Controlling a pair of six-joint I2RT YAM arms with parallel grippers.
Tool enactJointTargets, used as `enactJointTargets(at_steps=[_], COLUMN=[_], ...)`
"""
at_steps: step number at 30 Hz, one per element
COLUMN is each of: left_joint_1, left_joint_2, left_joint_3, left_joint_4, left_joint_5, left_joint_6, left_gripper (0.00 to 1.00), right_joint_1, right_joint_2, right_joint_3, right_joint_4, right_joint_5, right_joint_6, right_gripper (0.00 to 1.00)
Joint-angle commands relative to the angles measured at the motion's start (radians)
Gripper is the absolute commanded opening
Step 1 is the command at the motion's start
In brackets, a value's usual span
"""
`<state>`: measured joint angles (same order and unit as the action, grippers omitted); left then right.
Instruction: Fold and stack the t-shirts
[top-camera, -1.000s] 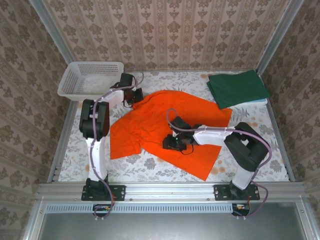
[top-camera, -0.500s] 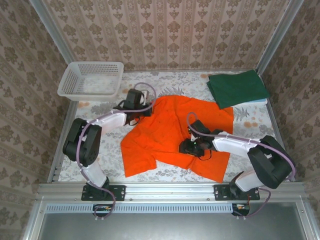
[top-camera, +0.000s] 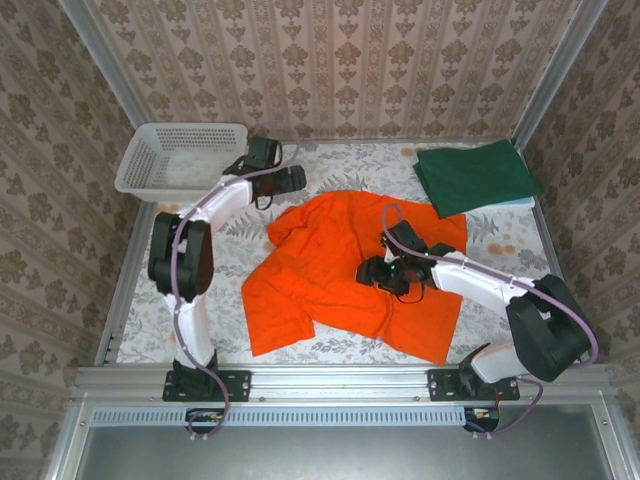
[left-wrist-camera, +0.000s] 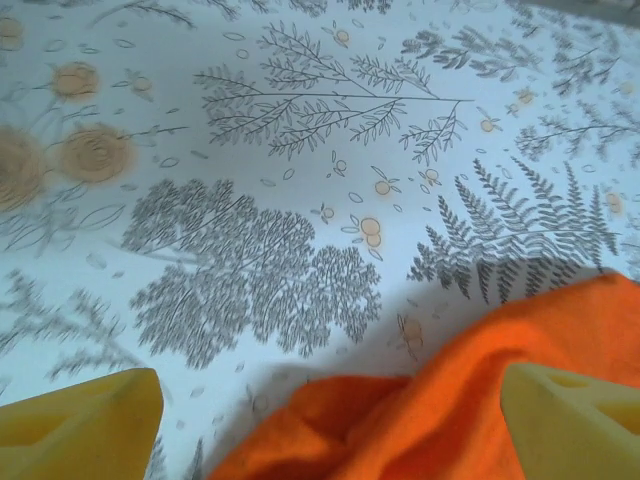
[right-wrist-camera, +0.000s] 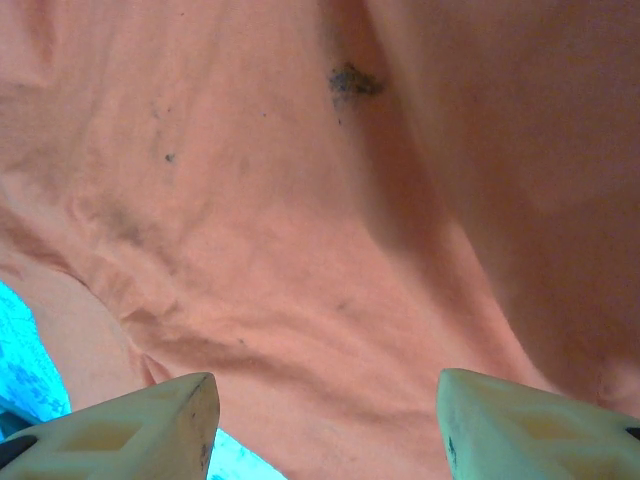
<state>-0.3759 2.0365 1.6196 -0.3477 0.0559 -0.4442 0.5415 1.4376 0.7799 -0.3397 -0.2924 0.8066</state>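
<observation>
The orange t-shirt (top-camera: 340, 270) lies crumpled and partly spread in the middle of the table. Folded flat at the back right is the dark green t-shirt (top-camera: 472, 175). My left gripper (top-camera: 293, 180) hovers just behind the orange shirt's back left corner. Its yellow fingers (left-wrist-camera: 80, 420) are wide apart, open, with an orange fold (left-wrist-camera: 470, 400) lying loose below them. My right gripper (top-camera: 368, 272) is over the middle of the orange shirt. Its pale fingers (right-wrist-camera: 530, 425) stand apart, open, above wrinkled orange cloth (right-wrist-camera: 330, 250), gripping nothing.
A white lattice basket (top-camera: 140, 178) stands at the back left corner, close to my left arm. The floral tablecloth (top-camera: 330, 160) shows bare behind the orange shirt. Walls close the table in at the back and both sides. A light blue edge (top-camera: 522, 203) shows under the green shirt.
The orange shirt was dragged right. My left gripper let go of its edge and drew back towards the basket. My right gripper opened wider and rose a little.
</observation>
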Motion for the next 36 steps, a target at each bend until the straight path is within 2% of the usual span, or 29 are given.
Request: enactJointTargets(at_steps=[1,5,8,11,18,21,24,30,34,36], left_joint_1=[0.018,0.016,0.014,0.013,0.011,0.005,-0.003,-0.074,-0.241,-0.351], left_joint_2=[0.176,0.240,0.255,0.257,0.192,0.161,0.098,-0.141,-0.282,-0.323], left_joint_3=[0.138,0.185,0.186,0.167,0.052,0.015,-0.055,-0.308,-0.533,-0.634], left_joint_4=[-0.204,-0.220,-0.210,-0.171,-0.008,0.035,0.116,0.375,0.584,0.662], left_joint_5=[0.093,0.180,0.258,0.339,0.468,0.477,0.446,0.183,-0.025,-0.137], left_joint_6=[0.044,0.079,0.096,0.105,0.087,0.091,0.095,0.197,0.338,0.403], left_gripper=[0.84,0.84,0.75,0.52,0.21,0.00,0.00,0.00,0.00,0.00], right_joint_1=[-0.010,-0.022,-0.033,-0.046,-0.062,-0.062,-0.063,-0.063,-0.063,-0.064], right_joint_2=[0.033,0.026,0.019,0.012,0.022,0.020,0.020,0.012,0.005,0.000], right_joint_3=[0.027,0.031,0.028,0.017,0.012,0.012,0.015,0.009,0.003,-0.006], right_joint_4=[0.005,0.003,-0.003,-0.001,-0.007,-0.007,-0.013,-0.017,-0.019,-0.015], right_joint_5=[0.007,0.025,0.030,0.032,0.033,0.033,0.034,0.035,0.040,0.051], right_joint_6=[-0.026,-0.036,-0.040,-0.034,-0.021,-0.018,-0.017,-0.014,-0.011,-0.006], right_gripper=[0.61,0.62,0.63,0.63,0.63,0.63,0.62,0.61,0.61,0.61])
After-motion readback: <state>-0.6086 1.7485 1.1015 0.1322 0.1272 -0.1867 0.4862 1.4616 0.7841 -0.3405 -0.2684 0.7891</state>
